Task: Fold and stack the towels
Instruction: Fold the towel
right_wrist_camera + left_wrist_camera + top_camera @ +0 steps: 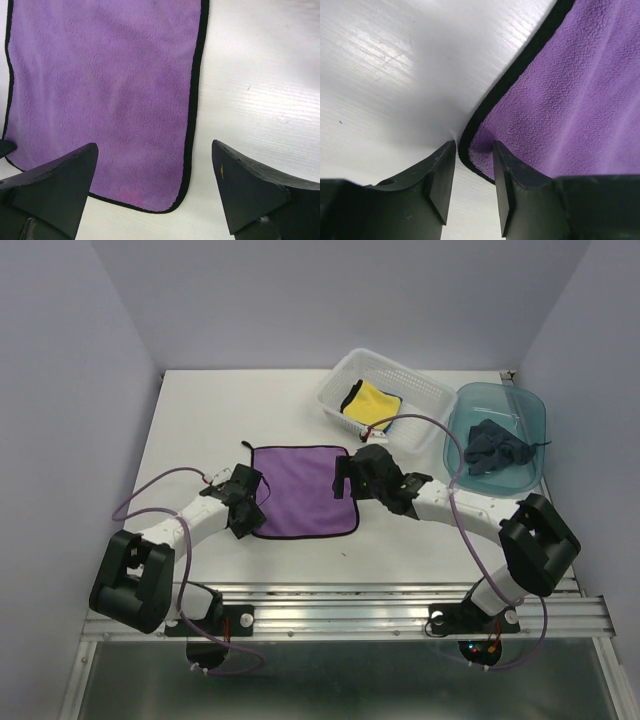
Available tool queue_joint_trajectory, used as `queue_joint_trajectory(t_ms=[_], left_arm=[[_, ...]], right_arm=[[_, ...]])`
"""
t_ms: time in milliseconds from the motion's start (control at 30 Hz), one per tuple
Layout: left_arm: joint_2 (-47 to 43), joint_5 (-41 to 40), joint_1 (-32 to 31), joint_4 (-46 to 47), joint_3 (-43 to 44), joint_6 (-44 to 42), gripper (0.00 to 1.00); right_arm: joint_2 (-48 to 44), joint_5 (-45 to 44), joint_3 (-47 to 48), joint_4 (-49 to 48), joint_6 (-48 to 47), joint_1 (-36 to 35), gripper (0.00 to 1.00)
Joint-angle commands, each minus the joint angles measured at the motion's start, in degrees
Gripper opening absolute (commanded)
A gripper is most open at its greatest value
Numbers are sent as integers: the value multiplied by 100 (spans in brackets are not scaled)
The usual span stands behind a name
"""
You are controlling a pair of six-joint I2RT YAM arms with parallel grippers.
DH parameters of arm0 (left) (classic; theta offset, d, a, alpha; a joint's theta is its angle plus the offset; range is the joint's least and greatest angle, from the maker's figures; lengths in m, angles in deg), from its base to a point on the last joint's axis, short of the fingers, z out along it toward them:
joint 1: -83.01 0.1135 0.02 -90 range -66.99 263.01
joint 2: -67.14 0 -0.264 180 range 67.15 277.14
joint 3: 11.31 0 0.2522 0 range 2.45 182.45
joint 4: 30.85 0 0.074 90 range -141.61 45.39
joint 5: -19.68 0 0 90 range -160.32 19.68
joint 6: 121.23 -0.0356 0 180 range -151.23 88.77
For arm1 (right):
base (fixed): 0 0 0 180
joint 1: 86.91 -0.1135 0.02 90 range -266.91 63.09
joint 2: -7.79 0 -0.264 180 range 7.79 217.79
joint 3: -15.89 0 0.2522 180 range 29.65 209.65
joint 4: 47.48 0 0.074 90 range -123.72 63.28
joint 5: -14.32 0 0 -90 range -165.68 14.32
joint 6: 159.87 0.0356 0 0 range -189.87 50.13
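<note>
The left gripper [473, 167] has its fingers [442, 175] about half apart, a narrow strip of white table [385, 75] showing between them. The black-hemmed corner of the purple towel [570, 100] sits right at their tips, the hem crossing the mouth of the gap; the inner finger overlaps the cloth, but nothing is visibly pinched. The right gripper [154, 150] stands spread wide and empty, straddling the towel's black edge near a rounded corner, one finger over the cloth and the other over bare table. From above, the towel lies flat and unfolded mid-table. The left gripper is at its 8 o'clock corner and the right gripper at its 3 o'clock edge. The left arm [190, 525] reaches low from its base toward 2 o'clock, wrist pitched down to the surface. The right arm [470, 505] doubles back at its raised elbow, the forearm running toward 10 o'clock. At 1 o'clock from the towel, a white slotted basket [335, 390] holds a yellow towel [372, 400]. At 3 o'clock, a teal bin [530, 410] holds a crumpled dark slate towel [495, 448].
</note>
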Motion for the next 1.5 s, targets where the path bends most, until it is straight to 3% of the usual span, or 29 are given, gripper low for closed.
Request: queue_joint_trajectory(t_ms=[0, 100, 200, 233, 600, 933, 1467], left_arm=[[293, -274, -92, -374, 70, 193, 44], [355, -371, -145, -444, 71, 255, 32], [355, -380, -162, -374, 44, 238, 1], [337, -371, -171, -348, 27, 220, 0], [-224, -125, -189, 92, -131, -193, 0], [-410, -64, -189, 258, -263, -281, 0], [-295, 33, -189, 435, -377, -307, 0]], right_arm=[[-66, -159, -106, -209, 22, 13, 100], [-137, -220, -150, -218, 40, 21, 100], [-216, -221, -211, -235, 49, 21, 100], [-233, -238, -220, -235, 49, 21, 100], [-225, -10, -431, 353, 303, -14, 100], [338, -370, -177, 1127, 655, -550, 98], [698, -766, 34, 1364, 769, -603, 64]])
